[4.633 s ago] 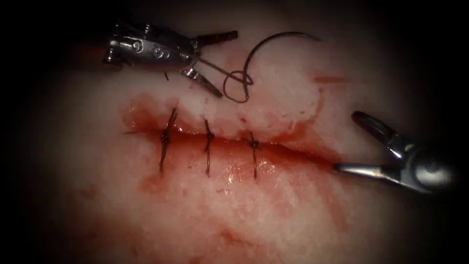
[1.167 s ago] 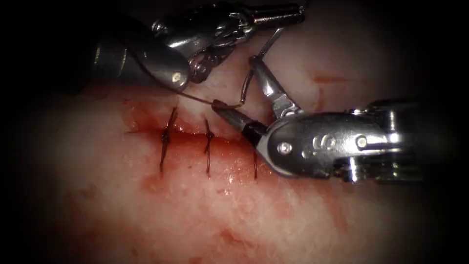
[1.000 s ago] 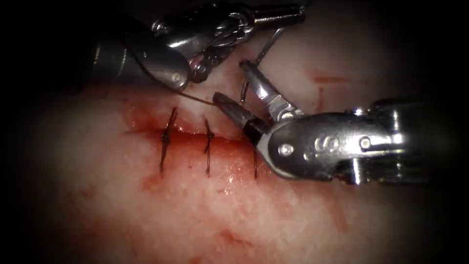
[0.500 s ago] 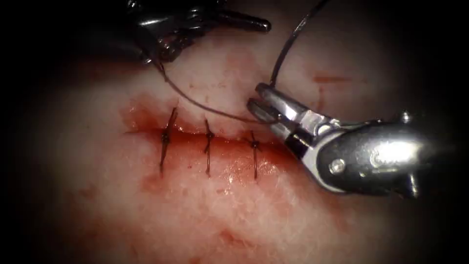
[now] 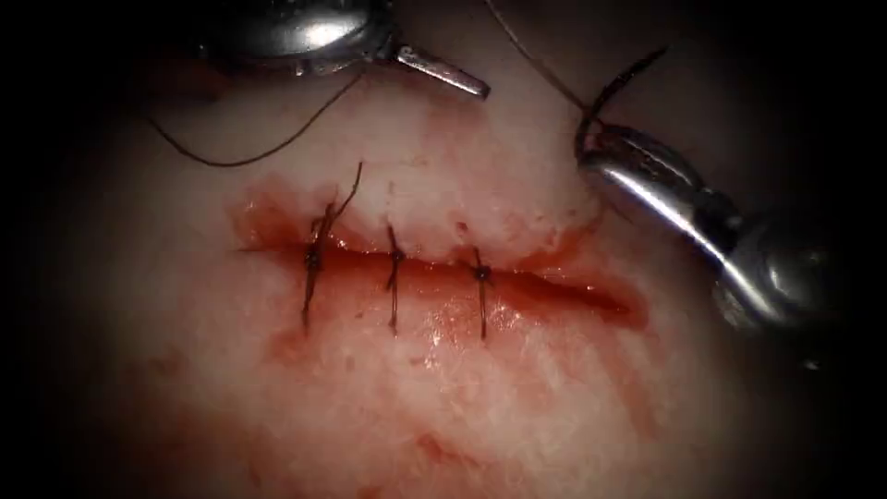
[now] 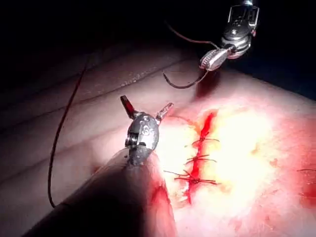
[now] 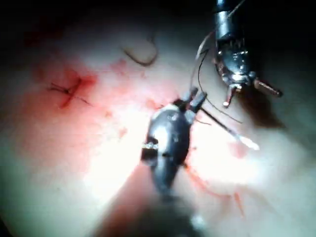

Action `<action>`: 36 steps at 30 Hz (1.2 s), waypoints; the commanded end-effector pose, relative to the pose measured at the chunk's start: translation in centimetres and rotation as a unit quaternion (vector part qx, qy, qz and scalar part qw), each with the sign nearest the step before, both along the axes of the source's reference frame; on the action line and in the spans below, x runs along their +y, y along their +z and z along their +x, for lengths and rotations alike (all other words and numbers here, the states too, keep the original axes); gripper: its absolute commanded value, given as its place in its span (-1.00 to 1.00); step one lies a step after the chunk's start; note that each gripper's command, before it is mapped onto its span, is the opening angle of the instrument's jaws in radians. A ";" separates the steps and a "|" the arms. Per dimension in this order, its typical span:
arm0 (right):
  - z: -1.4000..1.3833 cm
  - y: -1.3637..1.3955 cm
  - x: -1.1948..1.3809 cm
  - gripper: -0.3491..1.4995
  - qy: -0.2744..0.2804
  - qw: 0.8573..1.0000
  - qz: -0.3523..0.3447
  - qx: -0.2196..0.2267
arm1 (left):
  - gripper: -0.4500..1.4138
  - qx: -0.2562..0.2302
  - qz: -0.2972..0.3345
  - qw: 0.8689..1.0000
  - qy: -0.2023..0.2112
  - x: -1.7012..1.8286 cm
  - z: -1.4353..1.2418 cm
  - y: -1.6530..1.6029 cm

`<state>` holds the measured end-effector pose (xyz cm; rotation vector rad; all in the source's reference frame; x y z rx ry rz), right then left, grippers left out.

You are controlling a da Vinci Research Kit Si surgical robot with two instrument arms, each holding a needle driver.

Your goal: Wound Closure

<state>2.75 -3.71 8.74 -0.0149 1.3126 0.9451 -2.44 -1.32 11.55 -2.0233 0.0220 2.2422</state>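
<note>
The tissue [image 5: 443, 397] has a cut [image 5: 564, 294] running across it, held by three stitches [image 5: 394, 270] on its left and middle; its right end gapes. My right tool [image 5: 593, 150] is shut on the curved needle [image 5: 621, 83] near the end where the thread [image 5: 536, 65] leaves it. The needle is free of the tissue, above the cut's right end, with its point up. In the left wrist view the right tool [image 6: 211, 60] carries the needle [image 6: 183, 86]. My left tool [image 6: 146, 106] stands open and holds nothing. It sits above the stitches [image 5: 451, 78].
A slack loop of thread [image 5: 231, 159] lies on the tissue under the left tool. A short thread end [image 5: 347, 189] sticks up from the leftmost stitch. Red fluid [image 5: 434, 323] stains the tissue along the cut. The left tool [image 7: 247, 94] also shows beyond the right tool [image 7: 193, 98].
The right jaws closed on the needle that the left tool held. The left jaws let go, opened and drew up and left. The right tool carried the needle away to the right.
</note>
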 end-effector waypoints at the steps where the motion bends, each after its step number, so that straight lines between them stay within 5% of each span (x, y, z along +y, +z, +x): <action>1: 0.07 0.02 -0.04 -1.00 0.010 1.000 0.019 0.019 | 0.68 0.002 -0.010 1.000 0.000 -0.05 -0.10 0.00; 6: 0.04 0.03 -0.04 -1.00 0.045 0.993 0.074 0.083 | 0.62 0.005 -0.030 1.000 0.000 -0.27 -0.24 -0.14; 14: -0.02 0.05 -0.02 -1.00 0.073 0.988 0.087 0.108 | 0.62 0.001 -0.032 0.999 0.006 -0.45 -0.26 -0.21; 31: 0.04 0.07 -0.14 -1.00 0.128 0.952 0.183 0.211 | 0.39 -0.002 -0.050 0.999 -0.005 -0.62 -0.30 -0.12; 34: 0.06 0.06 -0.16 -1.00 0.133 0.945 0.200 0.224 | 0.26 -0.003 -0.051 0.999 -0.009 -0.61 -0.28 -0.11; 36: 0.08 0.08 -0.17 -1.00 0.135 0.941 0.208 0.229 | -0.01 -0.004 -0.051 0.999 -0.012 -0.62 -0.27 -0.12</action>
